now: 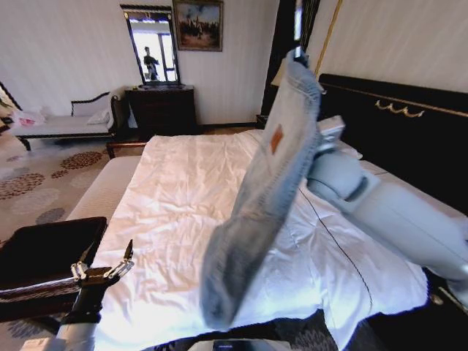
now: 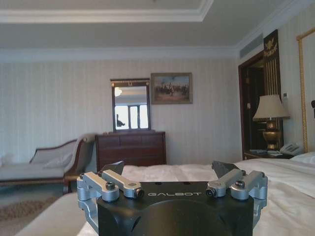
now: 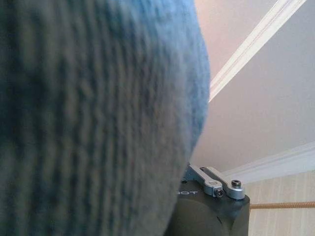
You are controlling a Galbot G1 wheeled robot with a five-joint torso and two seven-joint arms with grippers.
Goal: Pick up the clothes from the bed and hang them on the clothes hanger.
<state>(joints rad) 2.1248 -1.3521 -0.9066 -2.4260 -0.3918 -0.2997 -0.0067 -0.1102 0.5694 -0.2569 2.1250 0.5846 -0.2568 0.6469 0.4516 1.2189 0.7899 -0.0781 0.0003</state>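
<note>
The right gripper [image 1: 303, 62] is pinching the jeans [image 1: 267, 183] up high over the bed [image 1: 183, 190], and they are hanging at a slant. The left gripper [image 1: 102, 263] is waiting low, wide open and empty.

The left arm comes up from the bottom left corner of the head view. It is low and reaches forward. The left gripper [image 1: 107, 261] sits at its end, in the lower left part of the frame. Its two thin black fingers stand apart, with a wide gap and nothing between them. In the left wrist view, the left gripper [image 2: 167, 169] is at the bottom middle, its finger links spread out to both sides.

The right arm is a fat grey arm. It comes in from the lower right corner of the head view and goes up toward the top middle. Its wrist is lifted high.
</note>
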